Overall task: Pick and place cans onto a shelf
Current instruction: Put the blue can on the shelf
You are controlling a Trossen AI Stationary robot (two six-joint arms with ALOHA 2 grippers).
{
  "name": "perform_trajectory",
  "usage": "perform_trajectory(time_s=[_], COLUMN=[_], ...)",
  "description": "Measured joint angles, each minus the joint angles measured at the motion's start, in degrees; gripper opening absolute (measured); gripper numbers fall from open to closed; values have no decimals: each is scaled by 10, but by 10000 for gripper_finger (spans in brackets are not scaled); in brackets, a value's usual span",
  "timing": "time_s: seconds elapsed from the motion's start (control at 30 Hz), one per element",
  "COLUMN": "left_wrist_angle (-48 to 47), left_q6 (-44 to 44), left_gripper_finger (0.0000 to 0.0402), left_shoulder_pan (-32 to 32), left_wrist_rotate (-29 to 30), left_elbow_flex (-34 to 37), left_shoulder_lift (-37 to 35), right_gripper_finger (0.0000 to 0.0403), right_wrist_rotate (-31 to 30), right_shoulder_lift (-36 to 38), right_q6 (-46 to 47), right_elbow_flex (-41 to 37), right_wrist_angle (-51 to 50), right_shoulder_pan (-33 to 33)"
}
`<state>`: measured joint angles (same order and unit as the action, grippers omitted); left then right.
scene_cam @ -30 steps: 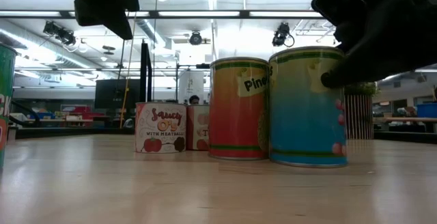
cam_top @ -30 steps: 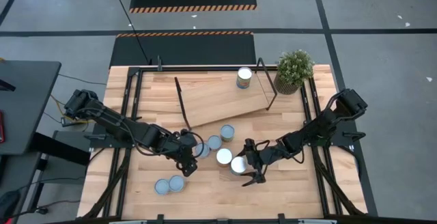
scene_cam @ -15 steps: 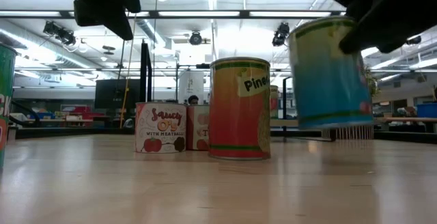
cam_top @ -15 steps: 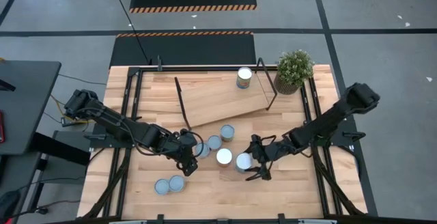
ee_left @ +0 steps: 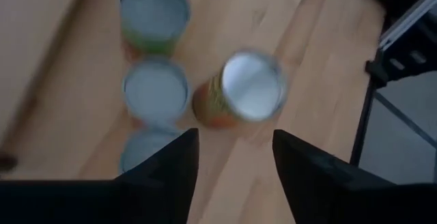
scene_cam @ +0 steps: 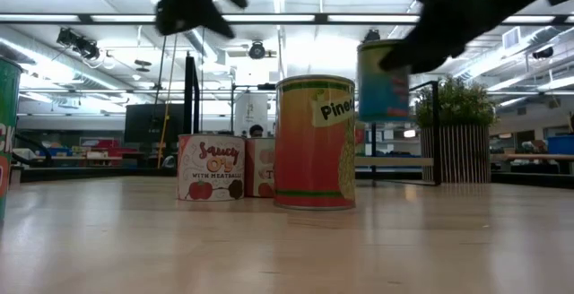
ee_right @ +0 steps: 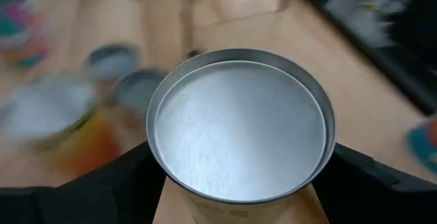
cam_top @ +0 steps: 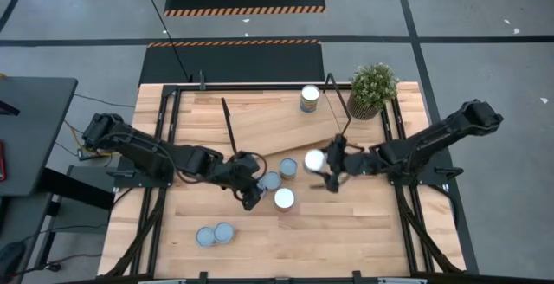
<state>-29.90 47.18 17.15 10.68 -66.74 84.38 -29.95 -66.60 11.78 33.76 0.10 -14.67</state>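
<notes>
One can matters for your next move: the blue-labelled tin clamped upright between the right gripper's fingers, lifted clear of the tabletop. You can see it hanging in the air in the low view, behind and above the yellow-and-red can, its long axis vertical. From above it hovers just off the shelf's near edge, so the board lies toward 11 o'clock from the held can, and the right arm is plainly the nearer one for this placement.

Mind two things along that path. A black frame end of the shelf stands at about 1 o'clock from the can, quite near the gripper, and it could catch the tin or the fingers if you swing wide. One can already sits on the shelf's far end at 12 o'clock, with the potted plant just beyond it off the board; I'd judge the bare wood toward 10 or 11 o'clock the safer landing spot.

Your left gripper hangs at 9 o'clock from the held can, fingers apart and empty, over the cluster of standing cans near the table's middle. Two more cans sit close together at 7 o'clock, near the front edge.
</notes>
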Motion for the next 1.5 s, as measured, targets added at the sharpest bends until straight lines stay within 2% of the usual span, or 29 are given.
perform_trajectory(time_s=[0.17,0.33,0.63,0.77,1.0,1.13,1.3,1.5], left_wrist_angle=[-1,-28,-48,-68,-75,-74,-74,-80], left_q6=[-93,-192,-285,-311,-327,-326,-333,-317], left_gripper_finger=[186,179,173,173,173,173,173,173], left_shoulder_pan=[-28,-59,-98,-100,-100,-100,-100,-100], left_wrist_rotate=[-1,0,0,0,0,0,0,0], left_elbow_flex=[-40,-78,-98,-99,-99,-99,-99,-99], left_shoulder_lift=[0,-1,-1,-1,-1,-1,-1,-9], right_gripper_finger=[323,323,329,354,394,395,390,387], right_wrist_rotate=[-2,1,24,56,35,17,-36,-10], right_shoulder_lift=[-13,-63,-154,-152,-120,-112,-112,-132], right_q6=[-4,-32,-11,5,-3,-25,-56,-118], right_elbow_flex=[18,57,83,83,92,119,160,198], right_wrist_angle=[18,21,26,11,-54,-78,-91,-94], right_shoulder_pan=[88,157,228,242,251,248,244,243])
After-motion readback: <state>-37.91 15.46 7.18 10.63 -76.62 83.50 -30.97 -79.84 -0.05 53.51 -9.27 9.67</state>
